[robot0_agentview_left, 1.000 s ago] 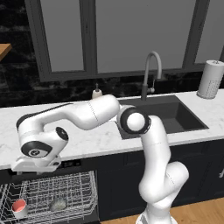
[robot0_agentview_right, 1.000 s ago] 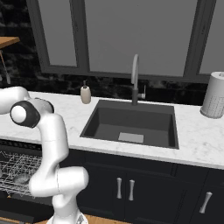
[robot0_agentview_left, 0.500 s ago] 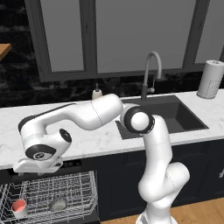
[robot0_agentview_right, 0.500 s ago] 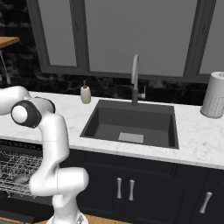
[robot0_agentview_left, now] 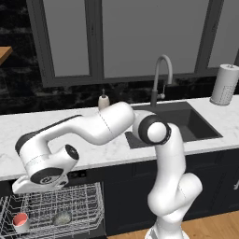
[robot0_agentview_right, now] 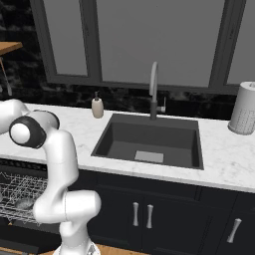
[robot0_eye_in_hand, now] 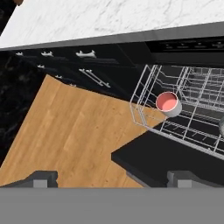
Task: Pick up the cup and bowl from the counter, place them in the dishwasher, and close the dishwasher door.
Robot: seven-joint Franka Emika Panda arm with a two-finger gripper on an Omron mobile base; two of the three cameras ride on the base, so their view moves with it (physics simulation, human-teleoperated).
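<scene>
the cup (robot0_agentview_left: 20, 221) and the bowl (robot0_agentview_left: 61, 218) both sit in the pulled-out wire rack (robot0_agentview_left: 70, 205) of the dishwasher (robot0_eye_in_hand: 188, 46), cup to the left and bowl just beside it, so what remains is judged to be closing the dishwasher door (robot0_eye_in_hand: 175, 159), which lies folded down flat under the rack. the gripper (robot0_eye_in_hand: 111, 177) is spread wide and holds nothing, looking down past the rack's outer corner at the floor. the likely trouble: the rack sticks out over the door, so swinging the door up without sliding the rack in could jam against the wire or tip the cup. the hand also hangs well above the rack, so a careless sweep on the way down could snag a wire. reaching under the door's free edge from here looks awkward, and a slip could leave the door half shut

the counter (robot0_agentview_right: 219, 159) is white veined marble with a dark sink (robot0_agentview_right: 149, 142), a tall faucet (robot0_agentview_right: 154, 89), a beige soap bottle (robot0_agentview_right: 97, 106) and a paper towel roll (robot0_agentview_right: 245, 109). dark cabinets (robot0_agentview_right: 164, 214) run below, and the wooden floor (robot0_eye_in_hand: 65, 131) is warm plank
</scene>
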